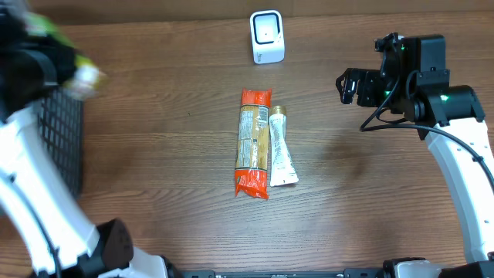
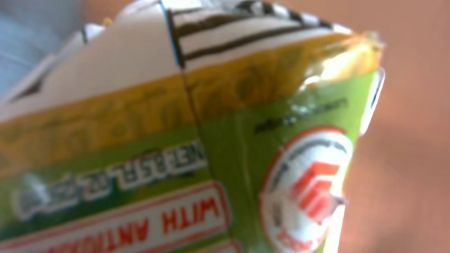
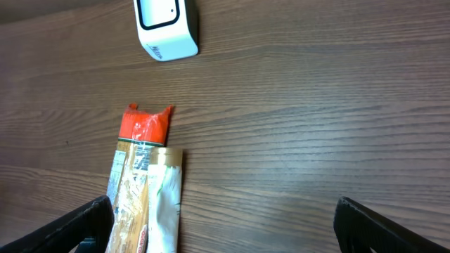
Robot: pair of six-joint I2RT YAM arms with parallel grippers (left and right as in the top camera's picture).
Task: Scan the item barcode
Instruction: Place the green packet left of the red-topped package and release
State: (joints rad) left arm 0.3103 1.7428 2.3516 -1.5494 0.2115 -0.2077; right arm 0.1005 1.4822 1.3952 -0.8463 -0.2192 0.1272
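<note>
Gripping green packet (image 2: 211,140) in left end effector (image 1: 65,62), right end effector (image 3: 225,232) spread wide, well apart.

**A robot lab bench set up like a shop till**

The wood-grain table (image 1: 154,116) carries checkout gear. A small white barcode scanner (image 1: 267,36) stands at the far middle, and a black mesh basket (image 1: 65,131) sits at the left edge. Retail goods lie in the centre: an orange packet (image 1: 252,143) with a white tube (image 1: 279,150) just beside it. A green packet (image 2: 211,140) bears printed branding. The white left arm (image 1: 31,193) and right arm (image 1: 463,177) mark it as a lab rig.
</note>
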